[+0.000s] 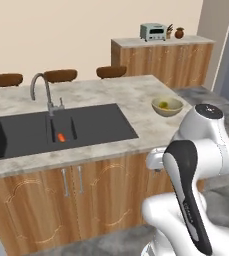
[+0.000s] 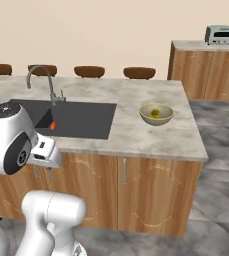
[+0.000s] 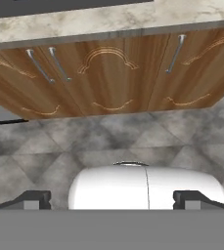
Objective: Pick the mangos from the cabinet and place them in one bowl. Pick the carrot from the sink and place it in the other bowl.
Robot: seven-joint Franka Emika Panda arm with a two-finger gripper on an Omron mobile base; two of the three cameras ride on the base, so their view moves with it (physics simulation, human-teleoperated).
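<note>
At the bottom of the hand view the gripper (image 3: pixel 111 199) shows as two dark fingertips (image 3: pixel 33 199) set far apart near the left and right lower corners, wide open with nothing between them. Past them lies grey tiled floor (image 3: pixel 45 141), and across the upper half the brown wooden cupboard doors (image 3: pixel 108 78) with short silver pulls, under a strip of marbled counter (image 3: pixel 133 17) along the top edge.

In the left base view the white arm (image 1: pixel 196 165) fills the lower right and covers part of the cupboard front; the hand itself is cut off from sight behind the arm there. In the right base view the arm (image 2: pixel 16 145) sits at lower left and hides the near left corner of the counter.

The dark grey sink (image 1: pixel 16 135) lies at middle left of the left base view, with the curved silver tap (image 1: pixel 41 90) behind it. The carrot (image 1: pixel 61 137) is a tiny bright orange stick on the sink floor near the divider; its tapered shape is too small to make out.

At middle right, the pale tan bowl (image 1: pixel 167 106) stands on the counter, holding something small and yellow-green, the mango (image 2: pixel 156 112); whether one fruit or two is hard to tell.

Farther back, brown stool seats (image 1: pixel 61 75) line the counter's far edge. At upper right, a toaster (image 1: pixel 153 32) stands on a separate cupboard.
</note>
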